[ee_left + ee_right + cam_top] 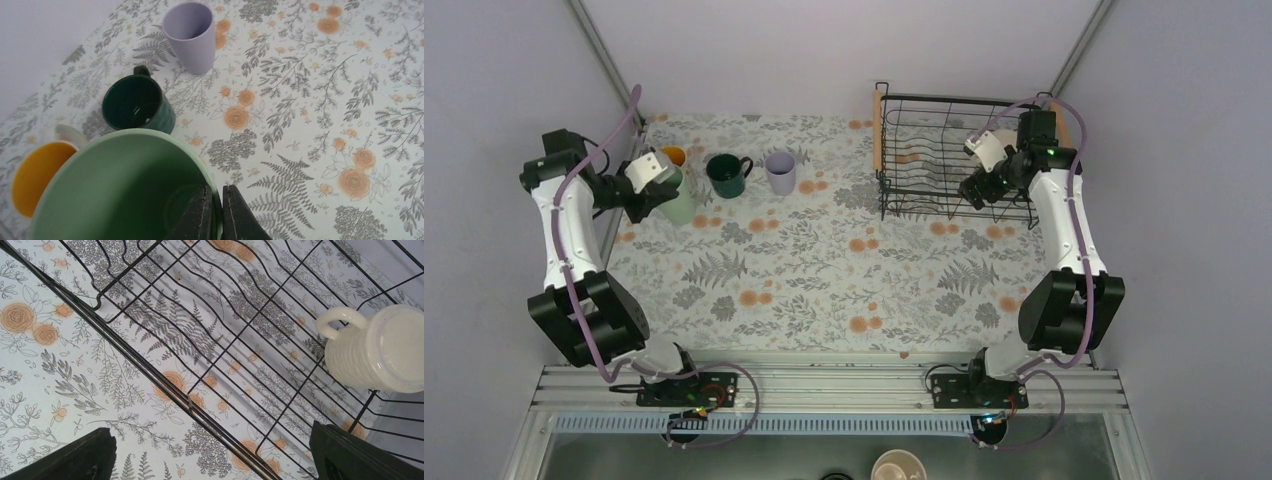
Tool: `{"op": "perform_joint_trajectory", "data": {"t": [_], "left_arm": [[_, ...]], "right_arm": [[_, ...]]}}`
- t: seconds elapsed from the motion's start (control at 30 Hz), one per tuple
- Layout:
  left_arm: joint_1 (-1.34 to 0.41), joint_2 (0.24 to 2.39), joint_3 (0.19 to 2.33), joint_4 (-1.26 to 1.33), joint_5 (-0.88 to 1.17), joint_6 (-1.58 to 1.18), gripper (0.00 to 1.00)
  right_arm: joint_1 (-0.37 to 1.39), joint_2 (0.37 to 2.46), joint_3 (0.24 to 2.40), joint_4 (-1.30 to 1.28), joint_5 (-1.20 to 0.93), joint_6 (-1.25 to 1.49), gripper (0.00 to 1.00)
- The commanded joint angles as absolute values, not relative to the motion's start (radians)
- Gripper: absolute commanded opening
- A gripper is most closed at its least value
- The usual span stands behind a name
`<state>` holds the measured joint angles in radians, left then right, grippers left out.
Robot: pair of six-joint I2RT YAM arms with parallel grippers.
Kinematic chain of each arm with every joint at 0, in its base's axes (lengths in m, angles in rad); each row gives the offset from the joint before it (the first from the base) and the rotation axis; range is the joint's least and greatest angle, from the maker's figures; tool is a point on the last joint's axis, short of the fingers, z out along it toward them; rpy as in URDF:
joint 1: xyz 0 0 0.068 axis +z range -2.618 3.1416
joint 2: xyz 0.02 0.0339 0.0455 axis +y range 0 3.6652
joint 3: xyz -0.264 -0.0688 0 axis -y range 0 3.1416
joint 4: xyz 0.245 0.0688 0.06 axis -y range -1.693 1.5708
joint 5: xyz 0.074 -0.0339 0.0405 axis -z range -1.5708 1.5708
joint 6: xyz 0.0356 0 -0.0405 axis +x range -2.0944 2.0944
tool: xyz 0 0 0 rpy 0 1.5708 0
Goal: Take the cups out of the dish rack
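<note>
Mint green cup pinched by left hand, right hand wide over dish rack

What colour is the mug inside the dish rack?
Cream: the mug has ribbed sides, seen best in the right wrist view.

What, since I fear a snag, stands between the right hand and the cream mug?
Only wires of the rack cross between the open right hand and the cream mug, upside down inside. No other cup intervenes.
</note>
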<state>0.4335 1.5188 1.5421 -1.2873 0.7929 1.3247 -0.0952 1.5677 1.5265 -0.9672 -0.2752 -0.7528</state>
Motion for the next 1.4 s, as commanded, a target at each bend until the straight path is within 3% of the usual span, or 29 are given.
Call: {"op": "perform_joint_trajectory", "data": {"t": [0.0,0.27,0.43,0.77,1.17,1.37], "left_arm": [[0.463,1.454,1.427,-1.159,0.963,1.381,0.02],[0.517,1.471,1.227,-1.009,1.015,1.415,0.02],[0.525,1.499,1.17,-0.914,0.946,1.4,0.02],[0.525,1.562,1.154,-0.865,0.798,1.407,0.02],[0.523,1.57,1.142,-0.855,0.76,1.406,0.03],[0.523,1.566,1.159,-0.892,0.78,1.42,0.11]], "right_arm": [[-0.103,1.542,1.547,-0.979,-0.289,-0.736,1.0],[-0.1,1.548,1.563,-0.994,-0.284,-0.729,1.0],[-0.099,1.546,1.58,-1.01,-0.278,-0.73,1.0],[-0.095,1.554,1.577,-1.006,-0.289,-0.715,1.0],[-0.095,1.552,1.573,-1.006,-0.284,-0.722,1.0],[-0.094,1.55,1.569,-1.007,-0.286,-0.724,1.0]]}}
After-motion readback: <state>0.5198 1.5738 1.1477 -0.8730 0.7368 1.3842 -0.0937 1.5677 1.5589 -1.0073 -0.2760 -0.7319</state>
